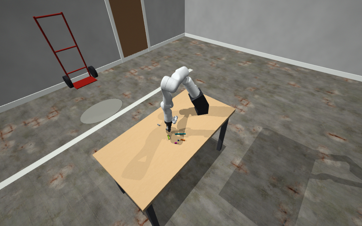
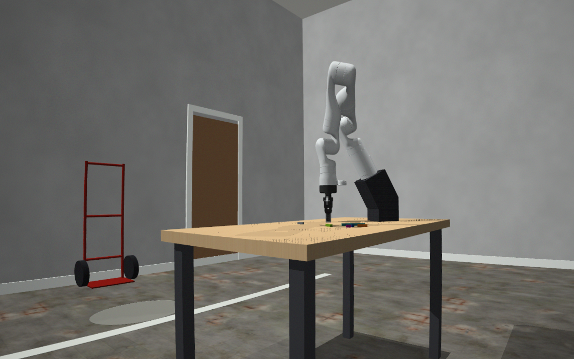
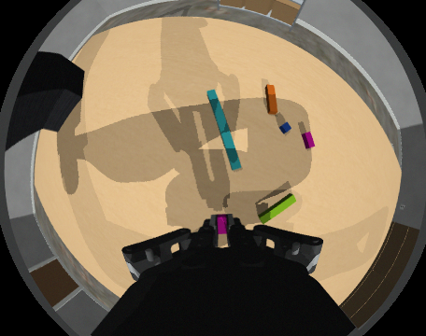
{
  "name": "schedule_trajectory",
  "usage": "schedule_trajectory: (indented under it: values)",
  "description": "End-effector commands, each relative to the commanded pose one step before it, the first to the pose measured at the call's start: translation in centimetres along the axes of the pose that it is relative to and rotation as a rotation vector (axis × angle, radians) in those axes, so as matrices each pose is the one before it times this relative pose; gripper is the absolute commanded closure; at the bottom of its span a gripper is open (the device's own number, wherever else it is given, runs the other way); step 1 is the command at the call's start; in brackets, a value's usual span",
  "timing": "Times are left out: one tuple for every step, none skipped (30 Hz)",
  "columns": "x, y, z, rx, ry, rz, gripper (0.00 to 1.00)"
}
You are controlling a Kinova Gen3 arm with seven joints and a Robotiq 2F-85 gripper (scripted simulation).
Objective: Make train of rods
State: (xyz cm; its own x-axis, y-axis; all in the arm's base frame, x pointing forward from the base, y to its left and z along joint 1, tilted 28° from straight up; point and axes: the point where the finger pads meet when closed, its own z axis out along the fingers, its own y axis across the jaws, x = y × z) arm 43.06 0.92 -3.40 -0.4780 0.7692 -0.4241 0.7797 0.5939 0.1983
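End effector [image 1: 168, 130] [image 2: 328, 219] [image 3: 221, 222] clamped on a magenta rod [image 3: 221, 224], just beside the lime rod [image 1: 168, 137] [image 2: 329, 225] [image 3: 277, 209], near the turquoise rod [image 1: 180, 134] [image 2: 353, 224] [image 3: 224, 130].

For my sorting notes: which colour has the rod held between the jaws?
Magenta; it shows best in the wrist view.

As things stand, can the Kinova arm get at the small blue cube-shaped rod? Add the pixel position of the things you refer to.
Probably not yet: its black gripper [image 1: 168, 130] [image 2: 328, 220] [image 3: 221, 222] is shut on a magenta rod [image 3: 221, 225]. Otherwise, nothing appears to cover the blue rod [image 1: 178, 140] [image 3: 285, 127].
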Motion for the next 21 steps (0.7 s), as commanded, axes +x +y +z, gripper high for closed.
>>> schedule_trajectory:
  values:
    - [0.001, 0.040, -0.036, -0.00098, 0.00003, 0.00010, 0.95]
    - [0.000, 0.000, 0.000, 0.00000, 0.00000, 0.00000, 0.95]
    - [0.000, 0.000, 0.000, 0.00000, 0.00000, 0.00000, 0.95]
    - [0.000, 0.000, 0.000, 0.00000, 0.00000, 0.00000, 0.95]
    - [0.000, 0.000, 0.000, 0.00000, 0.00000, 0.00000, 0.95]
    - [0.000, 0.000, 0.000, 0.00000, 0.00000, 0.00000, 0.95]
    - [0.000, 0.000, 0.000, 0.00000, 0.00000, 0.00000, 0.95]
    - [0.000, 0.000, 0.000, 0.00000, 0.00000, 0.00000, 0.95]
    - [0.000, 0.000, 0.000, 0.00000, 0.00000, 0.00000, 0.95]
    - [0.000, 0.000, 0.000, 0.00000, 0.00000, 0.00000, 0.95]
    - [0.000, 0.000, 0.000, 0.00000, 0.00000, 0.00000, 0.95]
    - [0.000, 0.000, 0.000, 0.00000, 0.00000, 0.00000, 0.95]
    - [0.000, 0.000, 0.001, 0.00000, 0.00000, 0.00000, 0.95]
    - [0.000, 0.000, 0.005, 0.00000, 0.00000, 0.00000, 0.95]
    - [0.000, 0.000, 0.013, 0.00000, 0.00000, 0.00000, 0.95]
    - [0.000, 0.000, 0.000, 0.00000, 0.00000, 0.00000, 0.95]
    - [0.000, 0.000, 0.000, 0.00000, 0.00000, 0.00000, 0.95]
    - [0.000, 0.000, 0.023, 0.00000, 0.00000, 0.00000, 0.95]
    - [0.000, 0.000, 0.034, 0.00000, 0.00000, 0.00000, 0.95]
    - [0.000, 0.000, 0.046, 0.00000, 0.00000, 0.00000, 0.95]
    - [0.000, 0.000, 0.058, 0.00000, 0.00000, 0.00000, 0.95]
